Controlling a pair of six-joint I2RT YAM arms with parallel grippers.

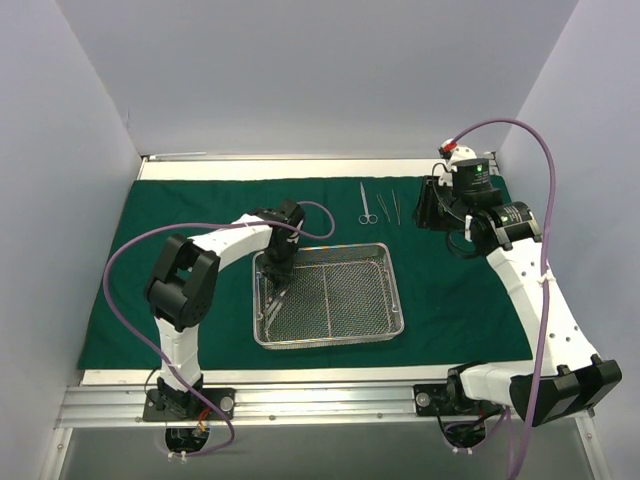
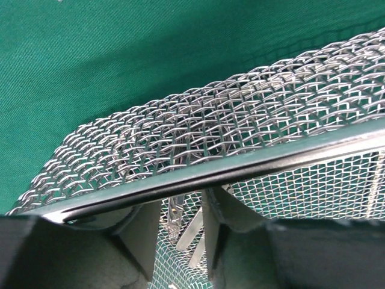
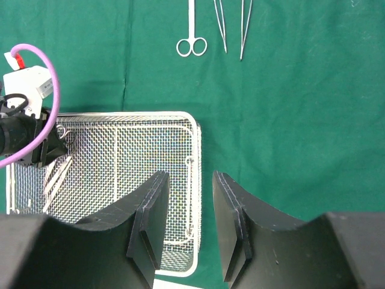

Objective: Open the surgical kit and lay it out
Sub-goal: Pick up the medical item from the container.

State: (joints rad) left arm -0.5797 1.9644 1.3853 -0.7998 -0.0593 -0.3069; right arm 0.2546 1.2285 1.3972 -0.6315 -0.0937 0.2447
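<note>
A dark green cloth drape (image 1: 460, 290) lies spread over the worktop with a rectangular silver wire-mesh tray (image 1: 340, 300) at its centre. Small steel scissors (image 1: 367, 203) and two steel tweezers (image 1: 386, 205) lie in a row just beyond the tray's far edge. The left end effector (image 1: 278, 268) dips into the tray's left end, its fingers around the steel instruments (image 2: 186, 232) there, and whether it is clamped on one I cannot tell; the right end effector (image 3: 189, 180) hovers far right, fingers apart and empty. The step looks like taking out another instrument, which needs a firm pinch and a lift clear of the rim.
</note>
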